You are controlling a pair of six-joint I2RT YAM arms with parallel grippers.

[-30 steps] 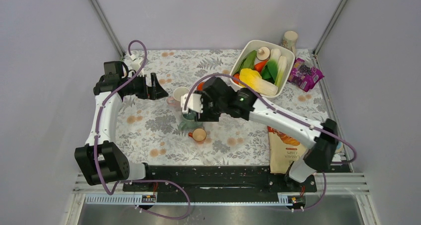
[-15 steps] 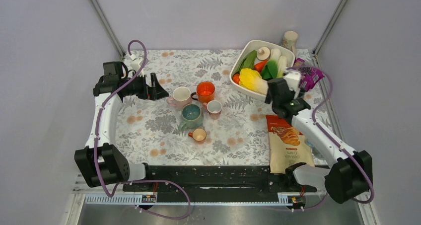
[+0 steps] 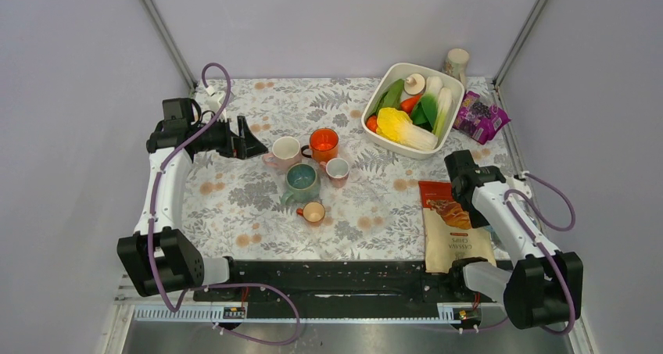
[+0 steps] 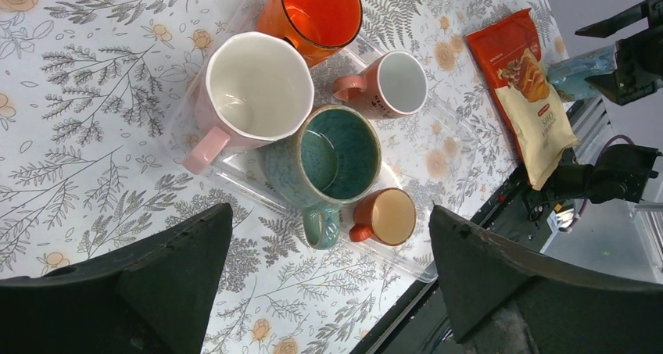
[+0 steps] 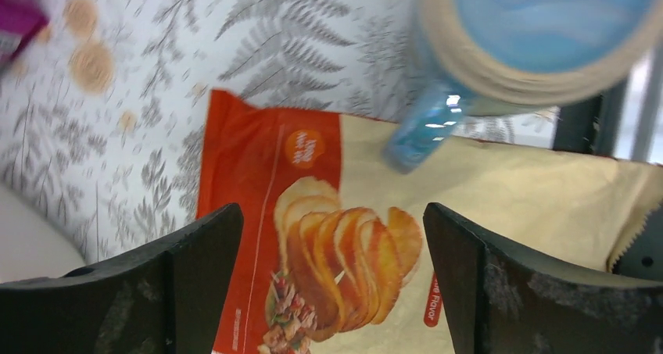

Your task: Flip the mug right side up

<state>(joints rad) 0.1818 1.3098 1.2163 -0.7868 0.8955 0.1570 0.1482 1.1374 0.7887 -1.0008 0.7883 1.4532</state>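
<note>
From above, five mugs [image 3: 301, 180] stand in the middle of the desk [image 3: 234, 205], each mouth up, long axis vertical, but I judge the turning not done; a blue mug is by the right claw, but which mug is meant I cannot tell. The left claw [image 3: 252, 141] hovers at their 9 o'clock. Its own camera shows it released and empty, the green mug's [image 4: 338, 155] handle toward 6 o'clock. The right claw [image 5: 327, 213], also released, hangs above a chip bag [image 5: 258, 174]; it should go to whichever mug is meant and close on it.

Six mugs are counted, tbh: five are grouped on one clear tray [image 4: 414, 155], namely a pink mug [image 4: 254, 96], orange mug [image 4: 317, 14], white mug [image 4: 399, 84], teal mug [image 4: 336, 155] and small orange mug [image 4: 387, 217]. One blue mug [image 5: 539, 33] is seen apart. One chip bag [image 3: 453, 229], one purple snack packet [image 3: 481, 116], one vegetable dish [image 3: 395, 146] and one beige cup [image 3: 456, 59] are tallied.
</note>
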